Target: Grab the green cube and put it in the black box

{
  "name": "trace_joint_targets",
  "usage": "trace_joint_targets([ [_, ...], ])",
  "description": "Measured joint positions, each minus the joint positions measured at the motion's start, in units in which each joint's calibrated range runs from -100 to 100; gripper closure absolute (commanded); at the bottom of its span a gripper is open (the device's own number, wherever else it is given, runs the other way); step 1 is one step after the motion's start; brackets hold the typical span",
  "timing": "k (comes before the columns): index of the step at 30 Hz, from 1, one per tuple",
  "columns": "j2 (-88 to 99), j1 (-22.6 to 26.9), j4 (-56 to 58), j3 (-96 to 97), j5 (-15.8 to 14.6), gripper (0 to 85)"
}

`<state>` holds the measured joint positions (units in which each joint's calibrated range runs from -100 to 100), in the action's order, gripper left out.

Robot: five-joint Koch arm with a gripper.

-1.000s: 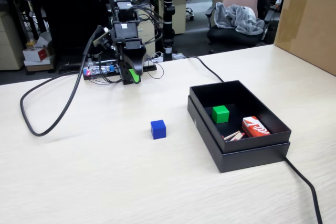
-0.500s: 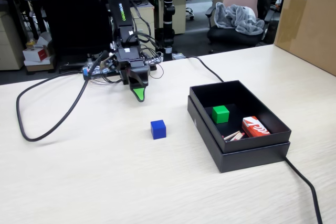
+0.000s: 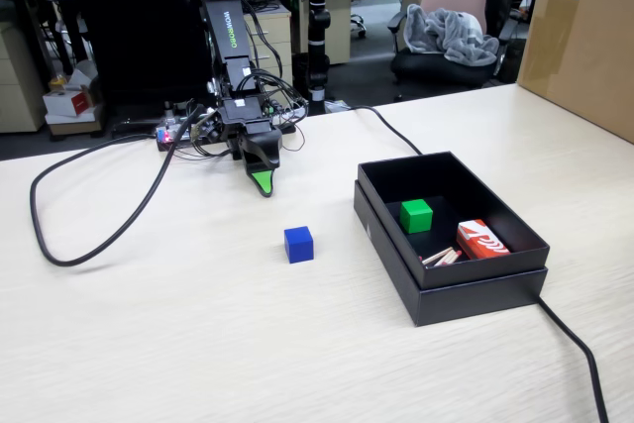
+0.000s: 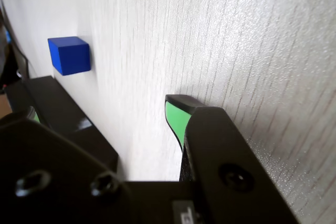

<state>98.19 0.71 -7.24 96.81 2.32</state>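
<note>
Gripping nothing, my gripper (image 3: 263, 185) is hanging just above the table (image 3: 198, 344), pointing down; in the wrist view its jaws are standing apart with bare tabletop showing between them, the green-tipped finger (image 4: 178, 119) on one side and the black jaw on the other. Nothing is sitting between them.

In the fixed view the green cube (image 3: 416, 215) is resting inside the black box (image 3: 446, 284), on its floor toward the rear half, well apart from my gripper. Sharing the box with it, a red and white packet (image 3: 481, 240) is lying near the right wall, with a few thin pale sticks (image 3: 441, 258) beside it.

The blue cube (image 3: 298, 244) is sitting on the table between my gripper and the box, to the left of the box and touching neither. A black cable (image 3: 99, 205) is looping across the table on the left. A brown carton (image 3: 584, 37) is standing at the far right edge.
</note>
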Motion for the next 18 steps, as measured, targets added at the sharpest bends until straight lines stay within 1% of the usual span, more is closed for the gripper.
trace_joint_targets([
  [18,0.0,-0.2,0.5,0.0,-0.1,36.8],
])
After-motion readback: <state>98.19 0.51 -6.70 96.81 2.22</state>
